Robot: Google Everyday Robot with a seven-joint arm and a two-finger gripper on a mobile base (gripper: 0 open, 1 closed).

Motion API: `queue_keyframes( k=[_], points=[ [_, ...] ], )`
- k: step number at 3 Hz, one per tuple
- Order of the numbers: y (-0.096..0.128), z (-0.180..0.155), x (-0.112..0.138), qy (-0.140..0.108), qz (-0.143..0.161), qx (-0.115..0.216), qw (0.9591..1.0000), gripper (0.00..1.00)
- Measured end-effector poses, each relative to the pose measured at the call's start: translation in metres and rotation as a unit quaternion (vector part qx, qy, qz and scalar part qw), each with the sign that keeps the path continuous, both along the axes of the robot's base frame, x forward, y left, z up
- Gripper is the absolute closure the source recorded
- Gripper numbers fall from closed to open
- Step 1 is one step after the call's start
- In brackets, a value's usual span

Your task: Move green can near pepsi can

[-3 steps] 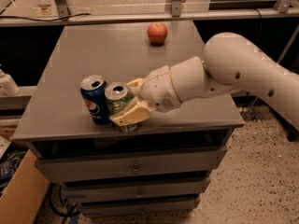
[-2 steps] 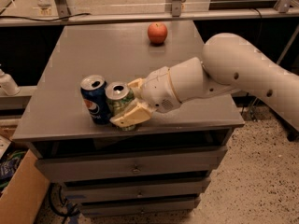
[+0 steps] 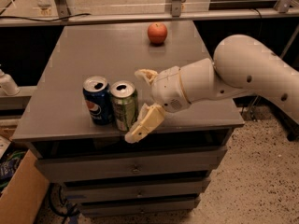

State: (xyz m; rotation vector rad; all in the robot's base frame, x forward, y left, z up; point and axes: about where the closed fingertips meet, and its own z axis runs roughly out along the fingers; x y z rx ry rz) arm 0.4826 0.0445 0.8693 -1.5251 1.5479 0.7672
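Fingers (image 3: 145, 122) are spread wide, holding nothing. One tip hangs past the front edge of the desk (image 3: 84, 45), the other sits higher and further back. Gripper (image 3: 138, 104) is just beside the green can (image 3: 124, 106), on the side away from the pepsi can (image 3: 98, 101); can't tell if a finger touches it. Green can stands upright right next to the pepsi can, touching or nearly so. Apple (image 3: 157, 33) is well apart from the pepsi can, twd the far edge. Placement looks done, so the step in hand is prob. the let-go. Next move calls for a clean pull-back w/o nudging the green can.
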Motion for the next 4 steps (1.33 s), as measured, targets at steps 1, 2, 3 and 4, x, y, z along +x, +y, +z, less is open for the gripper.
queue_keyframes(
  k=[1,2,3,4],
  points=[
    [-0.032,0.0,0.007,-0.004,-0.041,-0.005,0.9991,0.0],
    [-0.082,0.003,0.017,-0.012,-0.104,-0.007,0.9945,0.0],
    [-0.131,0.007,0.027,-0.018,-0.175,0.01,0.9843,0.0],
    [-0.137,0.008,0.028,-0.02,-0.185,0.011,0.9826,0.0]
  ],
)
